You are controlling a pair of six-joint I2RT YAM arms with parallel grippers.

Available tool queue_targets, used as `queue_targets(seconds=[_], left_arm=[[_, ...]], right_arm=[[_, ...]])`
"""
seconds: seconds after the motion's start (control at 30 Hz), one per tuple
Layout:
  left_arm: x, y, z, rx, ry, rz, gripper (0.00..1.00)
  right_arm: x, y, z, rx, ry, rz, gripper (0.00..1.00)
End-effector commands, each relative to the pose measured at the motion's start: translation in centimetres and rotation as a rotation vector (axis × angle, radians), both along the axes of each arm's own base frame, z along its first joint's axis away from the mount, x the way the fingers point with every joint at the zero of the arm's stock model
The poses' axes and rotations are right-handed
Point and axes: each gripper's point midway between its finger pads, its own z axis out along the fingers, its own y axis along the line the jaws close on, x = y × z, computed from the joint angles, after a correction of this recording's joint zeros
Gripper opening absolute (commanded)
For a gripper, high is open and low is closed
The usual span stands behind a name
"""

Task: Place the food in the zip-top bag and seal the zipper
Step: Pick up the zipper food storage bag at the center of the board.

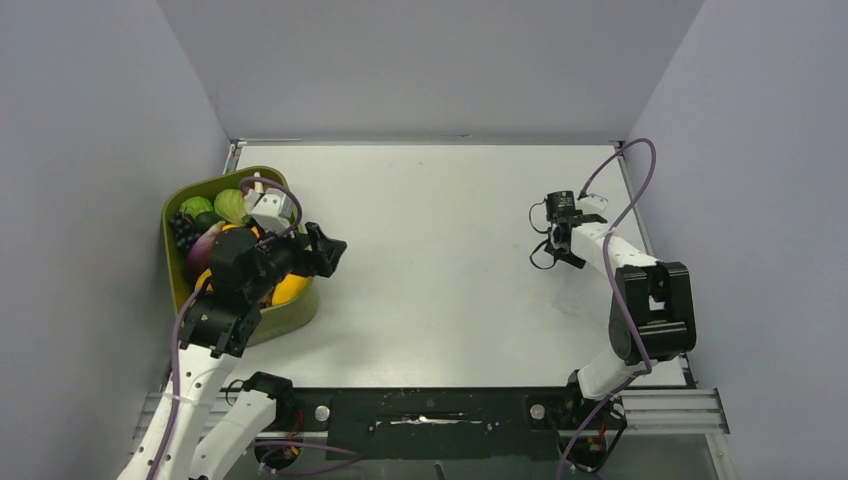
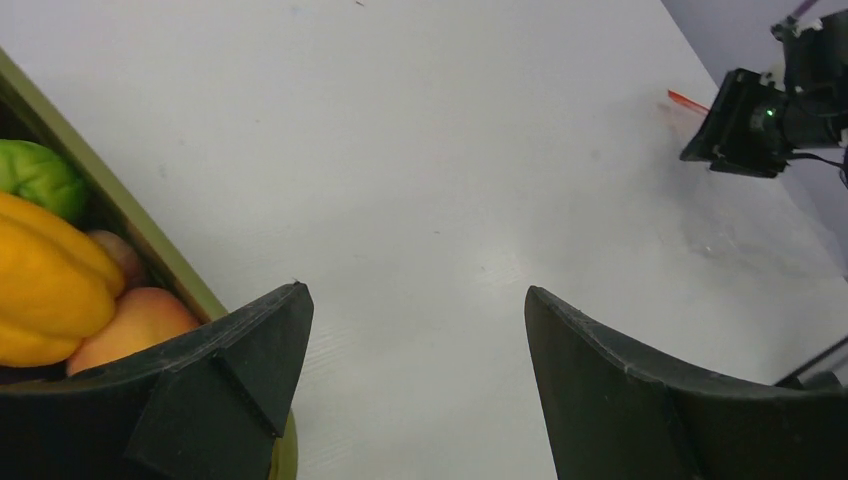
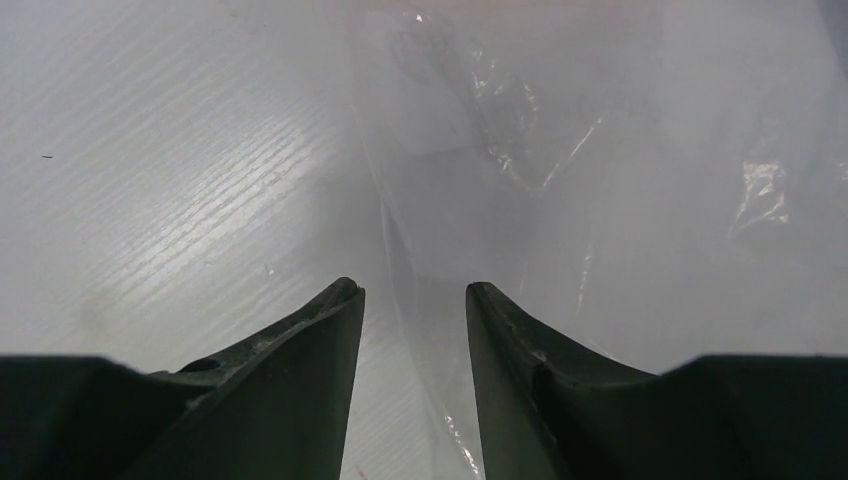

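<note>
The food [image 1: 215, 212] fills an olive-green tray [image 1: 292, 318] at the left: green, purple, dark and yellow pieces. In the left wrist view a yellow piece [image 2: 45, 285], a green one [image 2: 35, 175] and an orange one [image 2: 130, 320] show. My left gripper [image 1: 335, 250] is open and empty just right of the tray, jaws wide over bare table [image 2: 415, 295]. The clear zip-top bag [image 3: 600, 180] lies flat at the right. My right gripper [image 1: 560, 250] is low over it, jaws apart on either side of the bag's left edge [image 3: 412, 290]. A bit of the red zipper [image 2: 688, 100] shows beside it.
The tray's rim [image 2: 150, 245] is right beside my left finger [image 2: 230, 380]. Grey walls close in the table on the left, back and right. The white tabletop [image 1: 430, 260] lies between the two grippers.
</note>
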Motion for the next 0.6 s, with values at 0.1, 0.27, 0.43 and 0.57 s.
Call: queue_targets(seconds=[0.1,0.27,0.43,0.57], left_arm=[[-1.5,-4.8,1.9,-0.185,-0.067,-0.249,0.76],[-2.0,-6.1,1.6,-0.217,-0.059,-0.33,0.73],[-2.3,-6.3,0.9,-0.217,-0.061,-0.348,0.71],[-2.8,-6.6,0.9,-0.215,-0.072,-0.383,0.7]], right_arm=[[1.5,-1.3,2.5,-0.145,-0.041,-0.018,0.35],[1.2,-1.4,2.5,-0.209,0.0,-0.013,0.27],[1.2,-1.1,3.2,-0.263,0.007,0.001,0.19],[1.1,-0.7,2.5,-0.237,0.01,0.003,0.23]])
